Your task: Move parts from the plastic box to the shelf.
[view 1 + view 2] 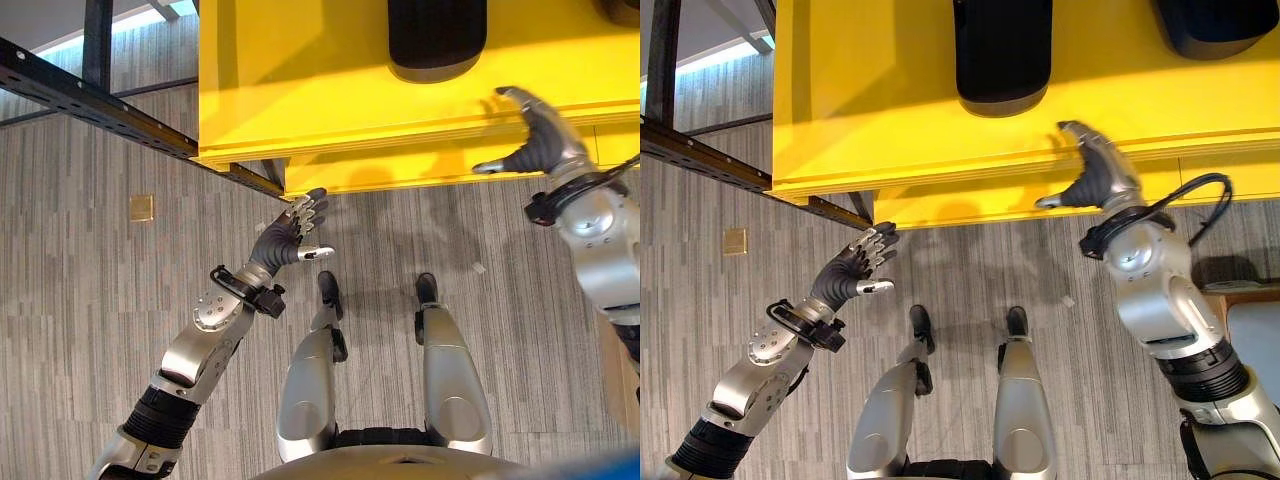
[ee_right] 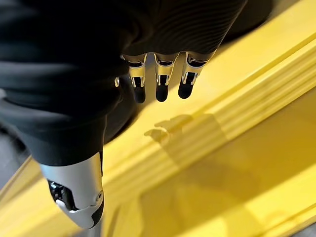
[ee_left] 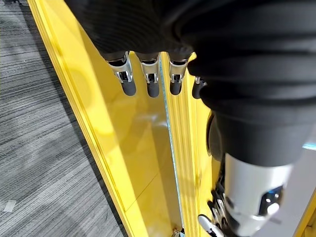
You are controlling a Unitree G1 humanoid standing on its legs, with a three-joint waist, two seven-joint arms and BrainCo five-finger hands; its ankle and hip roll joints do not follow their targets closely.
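Yellow shelf holds a black part (image 1: pixel 437 38); I see both my left hand (image 1: pixel 290 235) and right hand (image 1: pixel 535 135) spread wide, empty.

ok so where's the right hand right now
In the eye views the right hand is on the robot's right, fingers open over the front edge of the yellow shelf, just right of the nearer black part lying on it.
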